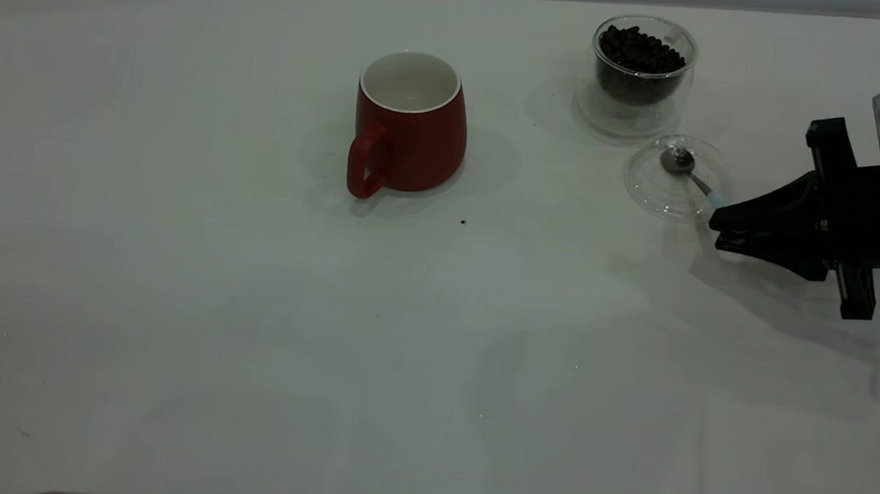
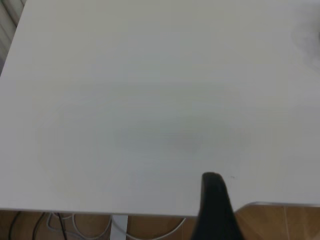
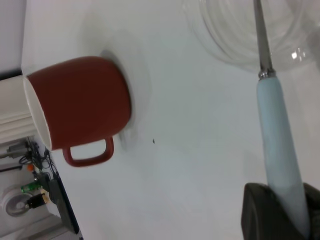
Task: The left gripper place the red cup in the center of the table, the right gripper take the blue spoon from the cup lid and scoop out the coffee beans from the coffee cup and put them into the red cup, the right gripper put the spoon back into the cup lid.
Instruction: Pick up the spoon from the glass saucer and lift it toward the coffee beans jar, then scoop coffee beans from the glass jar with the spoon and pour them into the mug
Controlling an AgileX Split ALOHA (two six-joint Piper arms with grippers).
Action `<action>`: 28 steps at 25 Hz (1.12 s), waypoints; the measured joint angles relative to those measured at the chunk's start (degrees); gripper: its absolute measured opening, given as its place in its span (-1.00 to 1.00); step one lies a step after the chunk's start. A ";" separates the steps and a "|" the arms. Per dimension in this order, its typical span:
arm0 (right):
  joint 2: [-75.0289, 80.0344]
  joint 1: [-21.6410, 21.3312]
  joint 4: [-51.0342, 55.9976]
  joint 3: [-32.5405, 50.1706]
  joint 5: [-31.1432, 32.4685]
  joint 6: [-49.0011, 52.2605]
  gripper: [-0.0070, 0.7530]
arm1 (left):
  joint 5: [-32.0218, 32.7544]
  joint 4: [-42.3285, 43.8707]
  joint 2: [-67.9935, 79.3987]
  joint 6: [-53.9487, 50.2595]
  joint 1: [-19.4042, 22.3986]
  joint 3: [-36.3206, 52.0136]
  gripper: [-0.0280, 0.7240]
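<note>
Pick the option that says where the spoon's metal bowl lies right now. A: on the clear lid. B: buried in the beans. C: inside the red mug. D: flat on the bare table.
A: the blue spoon rests its bowl on the cup lid while the right gripper is shut on its handle.

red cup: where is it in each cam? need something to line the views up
Exterior: red cup upright at table centre, handle toward the near left, left of the coffee cup.
Left wrist: not in it; only bare table and one finger of the left gripper.
Right wrist: red cup seen side-on across the table.
Shared landmark: blue spoon, held by the right gripper, bowl over the cup lid.
</note>
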 joint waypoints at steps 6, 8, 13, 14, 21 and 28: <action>-5.57 0.00 -1.10 5.07 -0.63 0.00 -0.68 | 0.00 0.00 0.00 0.12 0.00 0.00 0.64; -7.63 0.00 -1.48 6.86 -0.69 -0.07 -0.68 | -0.06 0.00 0.00 0.12 0.00 0.00 0.64; -13.21 0.00 -2.75 10.93 -0.86 -0.96 -0.68 | -0.06 0.00 0.00 0.12 0.00 0.00 0.64; -14.45 0.00 -2.87 11.35 -0.87 -1.11 -0.68 | -0.06 0.00 0.00 0.12 0.00 0.00 0.64; -21.23 0.59 -7.73 8.09 -3.63 2.42 -0.68 | -0.06 0.00 0.00 0.12 0.00 0.00 0.64; -21.30 5.10 -20.49 -3.30 -9.71 15.99 -0.68 | -0.06 0.00 0.00 0.07 0.00 0.00 0.64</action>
